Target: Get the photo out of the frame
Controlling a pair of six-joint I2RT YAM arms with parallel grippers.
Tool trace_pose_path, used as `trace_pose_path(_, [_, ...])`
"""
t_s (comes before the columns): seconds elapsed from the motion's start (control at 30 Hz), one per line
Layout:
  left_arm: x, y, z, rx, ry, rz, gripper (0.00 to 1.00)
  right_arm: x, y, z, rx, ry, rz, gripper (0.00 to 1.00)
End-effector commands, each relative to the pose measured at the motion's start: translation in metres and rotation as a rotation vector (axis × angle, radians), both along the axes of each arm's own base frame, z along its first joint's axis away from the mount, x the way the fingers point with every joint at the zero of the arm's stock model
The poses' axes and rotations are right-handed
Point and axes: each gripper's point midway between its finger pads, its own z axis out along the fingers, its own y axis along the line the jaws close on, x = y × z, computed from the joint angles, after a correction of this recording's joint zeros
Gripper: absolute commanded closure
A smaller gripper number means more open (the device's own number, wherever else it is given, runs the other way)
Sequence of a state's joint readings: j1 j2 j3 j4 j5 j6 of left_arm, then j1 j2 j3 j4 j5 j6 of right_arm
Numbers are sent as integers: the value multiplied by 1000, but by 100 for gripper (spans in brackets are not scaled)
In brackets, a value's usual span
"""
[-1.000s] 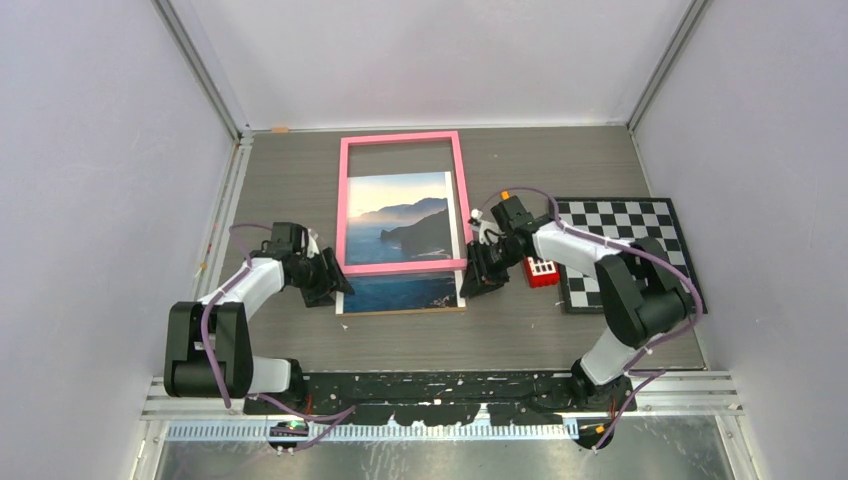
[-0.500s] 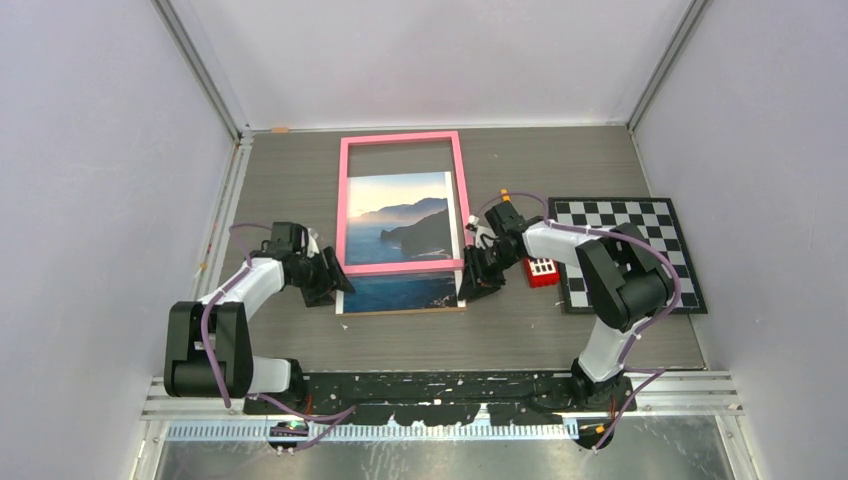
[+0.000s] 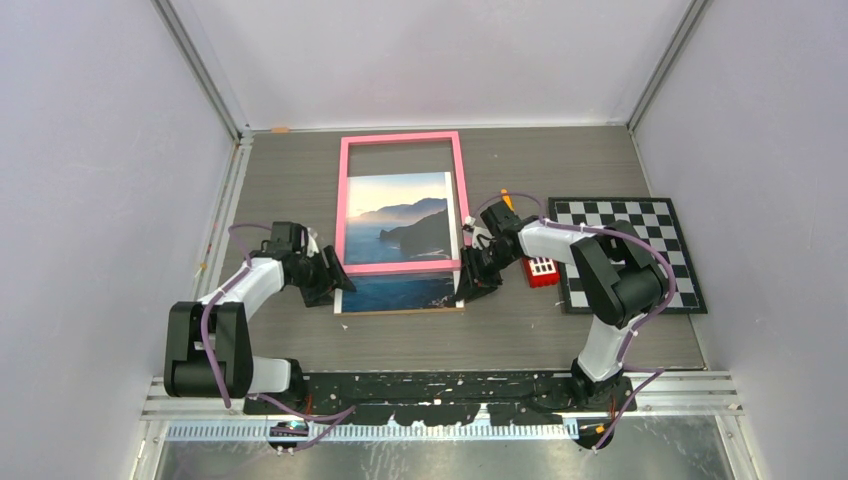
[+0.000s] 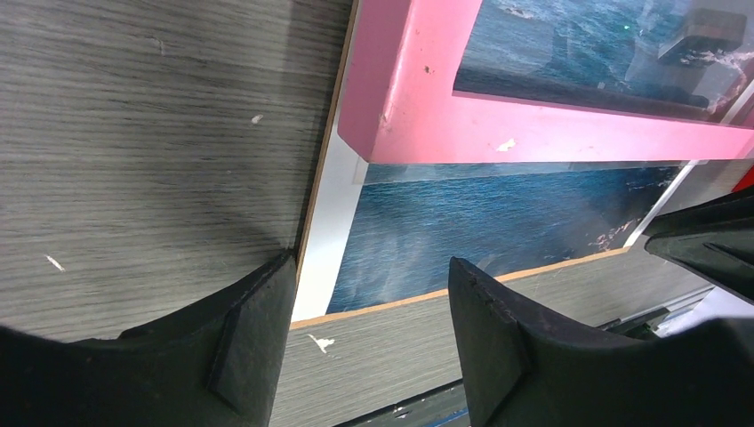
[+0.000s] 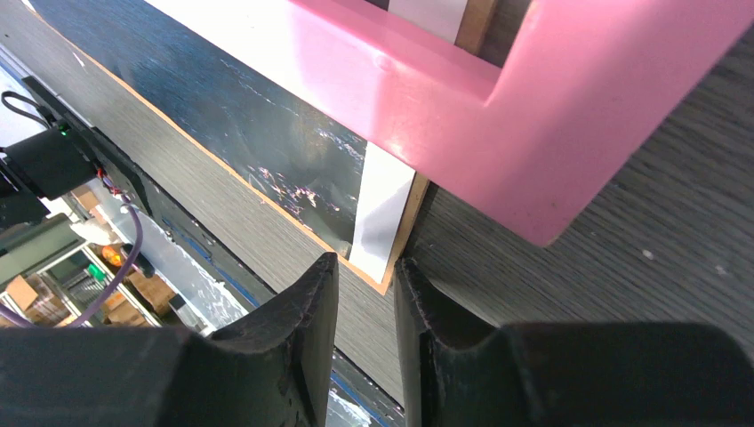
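There's the thin pink rectangular picture frame (image 3: 343, 200), bright against the grey wood-grain tabletop (image 3: 290, 180). And the large seacoast photo print (image 3: 400, 225): deep blue water, dark mountains, pale pink-orange sky, white margin. By the tabletop's right edge, a black-and-white checkerboard (image 3: 655, 220) and a small red block (image 3: 541, 271) spotted white.

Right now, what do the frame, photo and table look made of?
Frame: painted wood or plastic, pink with a satin sheen; small pale chips show in the coat.
Photo: glossy paper print with a white border; light glares off it.
Table: probably matte grey laminate; the wood grain looks printed.
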State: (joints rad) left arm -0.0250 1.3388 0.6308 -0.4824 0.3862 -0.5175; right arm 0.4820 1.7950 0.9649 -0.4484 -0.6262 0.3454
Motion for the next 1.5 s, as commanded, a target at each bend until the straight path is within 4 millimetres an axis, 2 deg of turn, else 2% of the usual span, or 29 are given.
trace_pose_path(0.0, [1, 3, -5, 16, 4, 6, 36, 13, 7, 15, 25, -75, 21, 66])
trace_pose_path(0.1, [1, 4, -3, 25, 7, -1, 41, 10, 2, 13, 5, -83, 22, 66])
trace_pose_path(0.2, [9, -8, 22, -49, -89, -44, 45, 8, -3, 10, -12, -74, 27, 66])
trace_pose_path(0.27, [8, -7, 30, -39, -120, -41, 45, 6, -5, 11, -10, -67, 24, 66])
trace_pose_path(0.4, [5, 6, 28, 42, -92, -22, 46, 5, -6, 13, -4, -57, 24, 65])
trace_pose_path(0.53, [3, 5, 29, 34, -80, -12, 47, 4, -5, 14, -2, -49, 27, 65])
trace_pose_path(0.73, [-3, 2, 11, 17, 1, -18, 48, 4, -7, 11, -16, -44, 29, 64])
trace_pose_path(0.9, [-3, 1, 6, 6, 10, -24, 48, 3, -9, 9, -27, -44, 29, 63])
trace_pose_path(1.03, [-2, -3, 7, -15, 3, -35, 49, 3, -10, 6, -30, -38, 28, 63])
trace_pose_path(1.37, [1, -2, 27, -1, -73, -40, 52, 2, -8, 1, -27, -13, 25, 63])
trace_pose_path(1.47, [-1, -3, 23, 0, -58, -42, 52, 2, -8, 1, -28, -11, 24, 63])
